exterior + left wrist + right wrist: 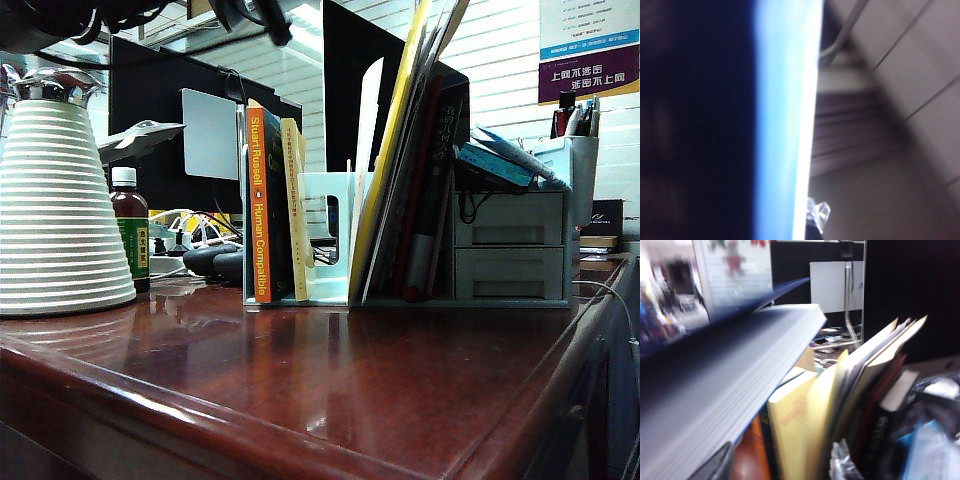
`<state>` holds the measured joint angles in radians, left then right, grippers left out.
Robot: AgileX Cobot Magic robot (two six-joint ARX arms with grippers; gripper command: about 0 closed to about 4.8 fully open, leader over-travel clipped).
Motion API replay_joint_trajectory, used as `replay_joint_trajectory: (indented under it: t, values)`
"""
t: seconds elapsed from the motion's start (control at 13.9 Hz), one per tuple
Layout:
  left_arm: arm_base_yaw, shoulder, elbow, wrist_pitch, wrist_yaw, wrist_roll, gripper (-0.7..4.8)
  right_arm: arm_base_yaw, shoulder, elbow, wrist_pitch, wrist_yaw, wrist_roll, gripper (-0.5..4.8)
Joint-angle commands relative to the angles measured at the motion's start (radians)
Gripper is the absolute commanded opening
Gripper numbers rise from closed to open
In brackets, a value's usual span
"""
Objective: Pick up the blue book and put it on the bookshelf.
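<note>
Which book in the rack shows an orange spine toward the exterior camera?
The "Human Compatible" book, upright at the bookshelf's left end; the thin yellow book stands beside it.

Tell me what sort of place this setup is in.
Most likely an office desk: a glossy dark-red wooden desktop, black computer monitors behind it, and a pale mint-green plastic book rack filled with books beside a grey two-drawer desk organizer.

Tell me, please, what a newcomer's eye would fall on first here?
The blue book looms tilted across the right wrist view, above the books in the bookshelf. On the table's left stands a white ribbed jug. The left gripper and right gripper are by that book, outside the exterior view, jaws unclear.
</note>
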<state>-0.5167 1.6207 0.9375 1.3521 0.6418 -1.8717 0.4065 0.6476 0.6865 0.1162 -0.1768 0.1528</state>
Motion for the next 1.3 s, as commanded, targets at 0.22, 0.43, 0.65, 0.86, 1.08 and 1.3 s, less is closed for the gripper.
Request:
replay_joint_trajectory:
  t: [0.22, 0.43, 0.65, 0.86, 1.08, 1.3]
  values:
    - [-0.001, -0.011, 0.011, 0.051, 0.045, 0.362, -0.05, 0.001, -0.03, 0.004, 0.137, -0.013, 0.279, 4.29]
    - [-0.001, -0.012, 0.012, 0.052, -0.01, 0.407, -0.05, 0.001, -0.068, 0.003, 0.125, -0.031, 0.354, 4.29]
    - [-0.001, -0.012, 0.013, 0.072, -0.014, 0.433, -0.05, 0.001, -0.071, 0.002, 0.025, -0.092, 0.446, 4.33]
    - [-0.002, -0.015, 0.018, 0.099, -0.021, 0.436, -0.05, 0.002, -0.064, 0.002, -0.027, -0.092, 0.498, 4.79]
    - [-0.002, -0.016, 0.06, 0.099, -0.029, 0.435, -0.05, 0.002, -0.059, 0.002, -0.069, -0.096, 0.504, 4.79]
    - [-0.002, -0.016, 0.153, 0.098, -0.028, 0.435, -0.05, 0.002, -0.056, 0.001, -0.088, -0.095, 0.505, 4.79]
